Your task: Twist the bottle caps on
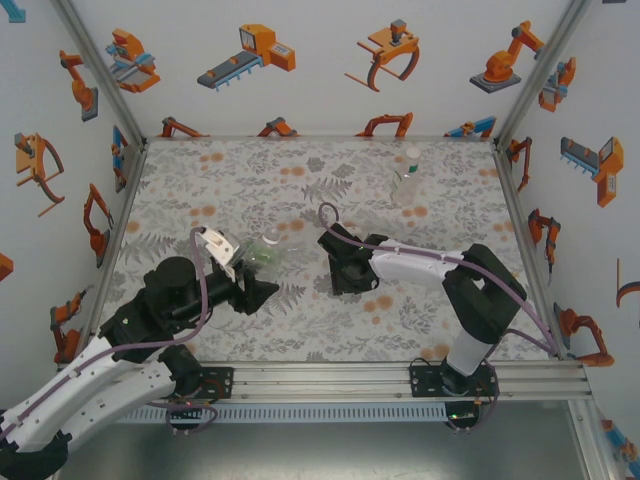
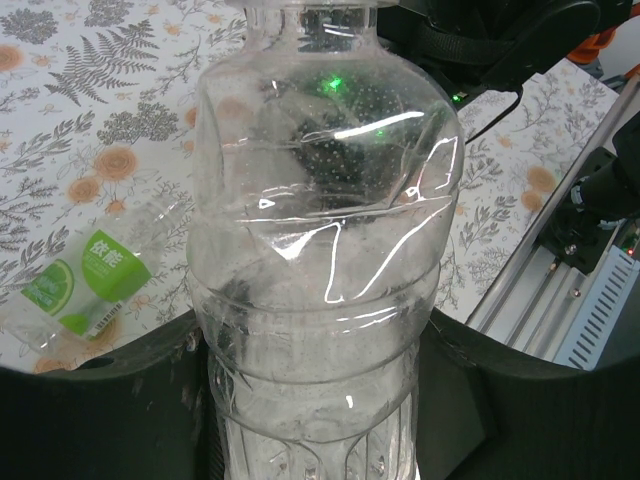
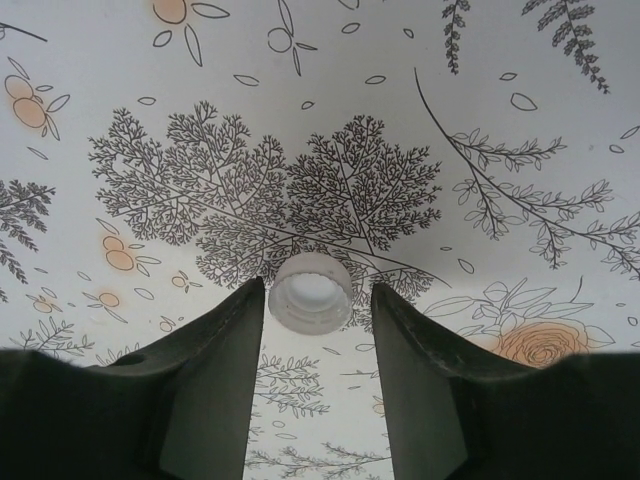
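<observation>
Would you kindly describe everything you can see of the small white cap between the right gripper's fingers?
The white cap is a small round screw cap of pale, translucent plastic, with a thicker rim around a lighter centre, so its open side seems to face the camera. It lies flat on the floral tablecloth, centred between the dark fingers of the right gripper. The jaws stand apart; a narrow gap shows on one side, while contact on the other is unclear.

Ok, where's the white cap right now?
In the right wrist view the white cap lies on the table, between the fingertips of the right gripper, just under the large fern print.
</observation>
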You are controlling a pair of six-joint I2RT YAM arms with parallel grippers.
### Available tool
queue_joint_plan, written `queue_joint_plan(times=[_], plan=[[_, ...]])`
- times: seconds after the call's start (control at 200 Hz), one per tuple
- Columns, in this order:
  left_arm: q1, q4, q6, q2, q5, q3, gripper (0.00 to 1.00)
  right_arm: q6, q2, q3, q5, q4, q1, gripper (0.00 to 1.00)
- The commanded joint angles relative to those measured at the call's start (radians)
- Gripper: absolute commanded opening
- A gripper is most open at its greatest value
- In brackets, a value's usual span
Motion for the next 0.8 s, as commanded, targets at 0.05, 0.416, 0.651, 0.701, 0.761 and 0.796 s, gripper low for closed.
queue_joint_plan(times=[0.05, 0.416, 0.651, 0.701, 0.761, 0.796], plan=[[0.009, 0.01, 0.002, -0.019, -0.012, 0.004, 0.0, 0.009, -0.037, 0.02, 0.02, -0.047, 0.002, 0.47], [0.012, 0.022, 0.002, 0.016, 0.007, 0.018, 0.0, 0.028, -0.076, 0.033, -0.007, -0.037, 0.002, 0.43], [0.012, 0.017, 0.004, 0.013, 0.006, 0.02, 0.0, 0.03, -0.041, 0.038, -0.018, -0.023, 0.002, 0.41], [0.012, 0.015, 0.006, 0.011, 0.005, 0.02, 0.0, 0.029, -0.036, 0.035, -0.019, -0.017, 0.002, 0.41], [0.012, 0.01, 0.005, 0.008, 0.002, 0.02, 0.0, 0.031, -0.032, 0.033, -0.022, -0.015, 0.002, 0.41], [0.012, 0.009, 0.004, 0.006, 0.003, 0.02, 0.0, 0.032, -0.031, 0.031, -0.023, -0.013, 0.002, 0.41]])
